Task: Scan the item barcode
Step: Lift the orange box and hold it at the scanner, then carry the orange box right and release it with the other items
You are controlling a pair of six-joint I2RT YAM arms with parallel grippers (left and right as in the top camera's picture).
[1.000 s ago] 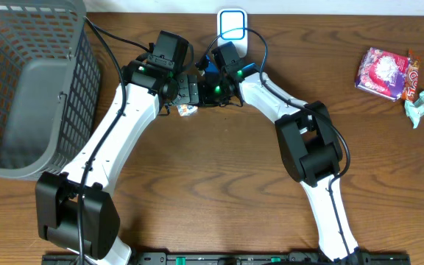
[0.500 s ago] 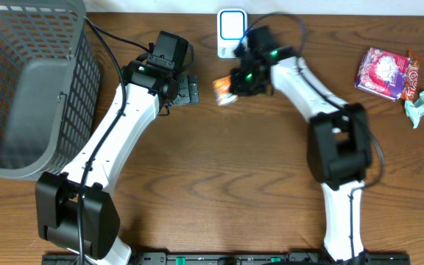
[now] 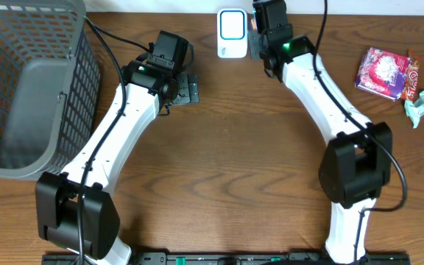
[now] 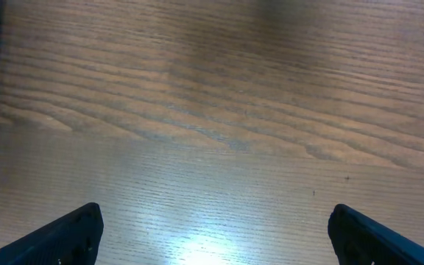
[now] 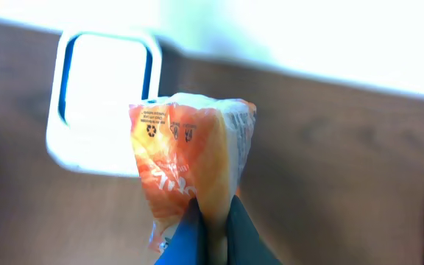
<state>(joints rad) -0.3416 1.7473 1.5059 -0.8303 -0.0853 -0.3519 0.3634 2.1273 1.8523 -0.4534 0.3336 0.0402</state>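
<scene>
The item is an orange and clear snack packet [image 5: 190,154]. My right gripper [image 5: 216,235] is shut on its lower edge and holds it up beside the white, blue-rimmed barcode scanner [image 5: 101,96]. In the overhead view the scanner [image 3: 231,29] stands at the table's back edge. The right gripper [image 3: 260,28] is just right of it and hides most of the packet. My left gripper [image 3: 186,90] rests left of centre, open. In the left wrist view there is only bare wood between its fingertips [image 4: 72,235].
A grey mesh basket [image 3: 20,88] fills the far left. At the far right lie a purple and pink packet [image 3: 383,71] and a teal wrapper [image 3: 420,107]. Both arms' cables loop over the back of the table.
My right arm has carried the orange packet from beside the left gripper to the right and back, up to the scanner. The left arm has stayed still.
</scene>
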